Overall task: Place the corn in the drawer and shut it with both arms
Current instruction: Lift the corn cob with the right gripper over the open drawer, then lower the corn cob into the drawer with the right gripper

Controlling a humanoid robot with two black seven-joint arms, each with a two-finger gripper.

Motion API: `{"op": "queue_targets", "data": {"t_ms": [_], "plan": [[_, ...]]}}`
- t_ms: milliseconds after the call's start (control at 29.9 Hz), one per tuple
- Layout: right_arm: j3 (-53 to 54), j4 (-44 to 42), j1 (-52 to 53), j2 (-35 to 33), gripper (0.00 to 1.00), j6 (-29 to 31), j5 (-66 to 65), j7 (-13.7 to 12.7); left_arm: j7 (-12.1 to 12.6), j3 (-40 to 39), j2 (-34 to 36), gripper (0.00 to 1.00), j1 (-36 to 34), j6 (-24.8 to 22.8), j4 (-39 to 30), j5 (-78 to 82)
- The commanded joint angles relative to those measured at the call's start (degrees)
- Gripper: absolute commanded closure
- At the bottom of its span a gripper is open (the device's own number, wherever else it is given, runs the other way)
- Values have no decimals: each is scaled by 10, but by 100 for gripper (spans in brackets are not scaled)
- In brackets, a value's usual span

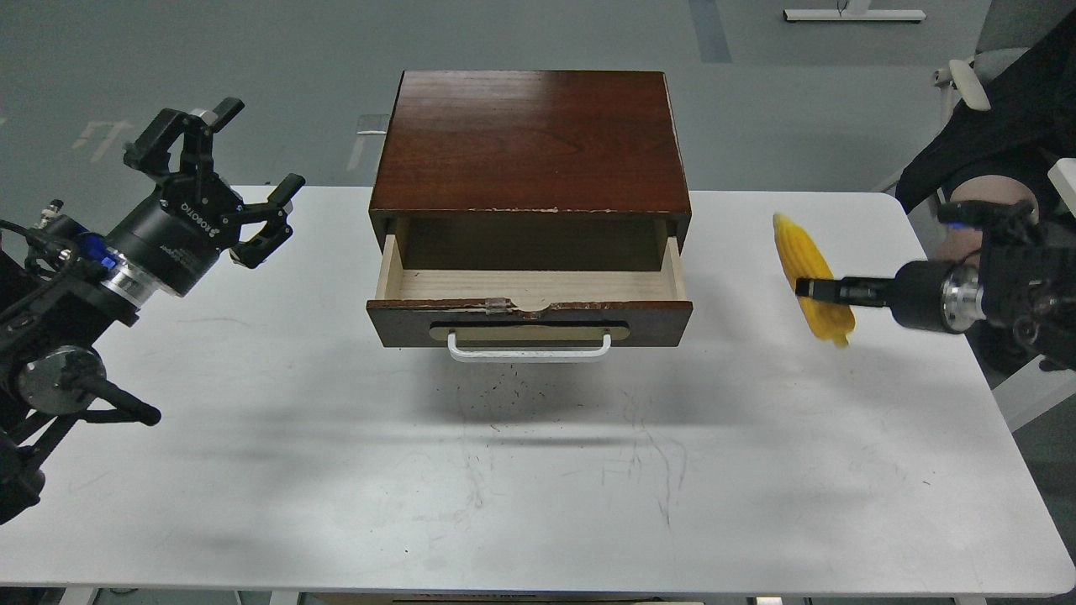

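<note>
Grey floor behind; white table (336,470) — scuffed near centre. Open drawer (530,290) sits mid-table. My left gripper (227,172) hovers with fingers spread; my right gripper (805,287) clamps the corn (803,267) — raised, right of the drawer.

From my station the corn (809,277) showed bright yellow, a little blurred. The drawer (530,309) had a dark reddish-brown front with pale chips along its top edge, pale wood inside, and a white bar handle (530,347) on a tan oval plate. The cabinet (532,141) above it was a glossy red-brown with darker grain. My left pincer (220,175) was black with white lettering, a silver ring and a blue light behind it. My right pincer (814,288) was black too, with a silver wrist ring. The surface (538,487) was white, marked with faint grey scuffs.
</note>
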Motion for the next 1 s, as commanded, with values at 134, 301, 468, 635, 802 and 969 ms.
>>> {"op": "queue_targets", "data": {"t_ms": [134, 301, 468, 635, 802, 969], "plan": [[-41, 31, 181, 41, 91, 5, 16, 0, 1, 0, 0, 0, -1, 0, 0, -1], [-137, 46, 301, 135, 90, 2, 13, 0, 1, 0, 0, 0, -2, 0, 0, 0], [-204, 82, 386, 249, 90, -3, -11, 0, 1, 0, 6, 0, -2, 0, 0, 0], [-233, 88, 412, 327, 90, -37, -107, 0, 0, -1, 16, 0, -2, 0, 0, -1], [-281, 87, 415, 381, 87, -91, -171, 0, 0, -3, 18, 0, -2, 0, 0, -1], [-322, 84, 409, 410, 86, -110, -173, 0, 0, -3, 18, 0, -2, 0, 0, -1]]}}
